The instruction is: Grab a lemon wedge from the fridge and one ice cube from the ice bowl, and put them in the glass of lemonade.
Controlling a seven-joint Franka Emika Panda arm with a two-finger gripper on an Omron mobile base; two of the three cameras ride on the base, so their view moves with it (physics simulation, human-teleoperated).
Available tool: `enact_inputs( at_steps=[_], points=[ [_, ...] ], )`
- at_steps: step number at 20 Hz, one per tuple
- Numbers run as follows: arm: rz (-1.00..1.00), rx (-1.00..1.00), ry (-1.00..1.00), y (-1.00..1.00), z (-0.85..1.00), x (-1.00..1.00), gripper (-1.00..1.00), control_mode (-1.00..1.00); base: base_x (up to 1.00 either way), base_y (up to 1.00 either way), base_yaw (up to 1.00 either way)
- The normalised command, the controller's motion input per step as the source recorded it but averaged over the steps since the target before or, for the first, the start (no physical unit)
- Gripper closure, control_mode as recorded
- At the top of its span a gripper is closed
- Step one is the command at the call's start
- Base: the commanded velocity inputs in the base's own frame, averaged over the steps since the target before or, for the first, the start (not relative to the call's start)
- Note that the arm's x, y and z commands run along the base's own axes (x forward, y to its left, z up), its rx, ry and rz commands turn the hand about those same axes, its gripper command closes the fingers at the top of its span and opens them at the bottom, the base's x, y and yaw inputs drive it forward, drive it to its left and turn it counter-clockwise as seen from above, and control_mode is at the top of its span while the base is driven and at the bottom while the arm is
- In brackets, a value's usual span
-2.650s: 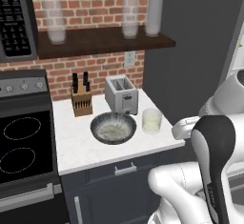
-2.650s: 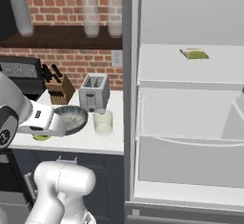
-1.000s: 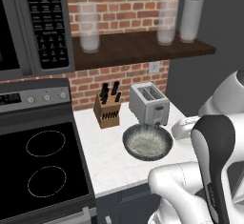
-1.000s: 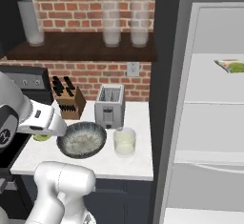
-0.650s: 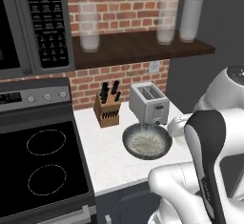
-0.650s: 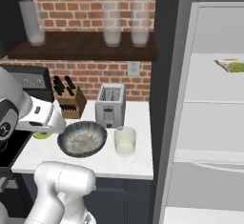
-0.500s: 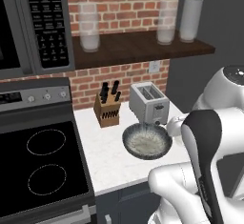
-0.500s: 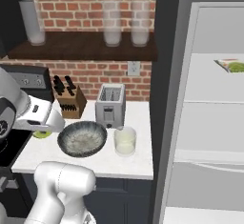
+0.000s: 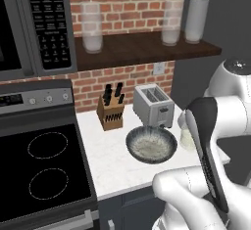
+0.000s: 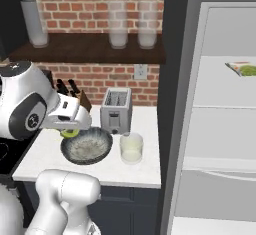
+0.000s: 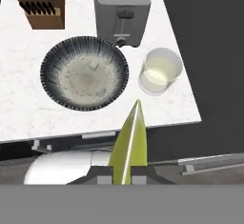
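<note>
I have the lemon wedge (image 11: 129,142) clamped in my gripper (image 11: 125,170), above the worktop's (image 11: 24,113) front edge, short of the glass of lemonade (image 11: 159,70). By my reckoning it is not yet dropped in. An ice cube from the ice bowl (image 11: 85,73) beside the glass comes afterwards.

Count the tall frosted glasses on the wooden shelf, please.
3: one tall frosted glass on the shelf's left part, a second and a third together on its right.

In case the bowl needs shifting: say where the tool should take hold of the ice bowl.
Grip the ice bowl at its raised rim, one finger inside and one outside, coming straight down. It is wide and shallow, so the body will hardly fit between the fingers. Choose the rim toward the counter's front edge, away from the toaster and the glass of lemonade.
</note>
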Motion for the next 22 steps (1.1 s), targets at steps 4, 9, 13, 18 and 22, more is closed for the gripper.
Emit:
enact_inputs(
  at_steps=[4, 9, 13, 18, 22],
  points=[
    [-0.04, 0.05, 0.05, -0.92, -0.31, 1.0, 1.0, -1.0, 0.0, 0.0, 0.0],
    [-0.01, 0.14, 0.06, -0.54, -0.55, 0.8, 1.0, -1.0, 0.0, 0.0, 0.0],
    [0.0, 0.08, 0.15, -0.02, -0.59, 0.52, 1.0, -1.0, 0.0, 0.0, 0.0],
    [-0.04, 0.0, 0.28, 0.0, -0.38, 0.45, 1.0, -1.0, 0.0, 0.0, 0.0],
    [-0.12, -0.05, 0.19, 0.0, -0.17, 0.34, 1.0, -1.0, 0.0, 0.0, 0.0]
  ],
)
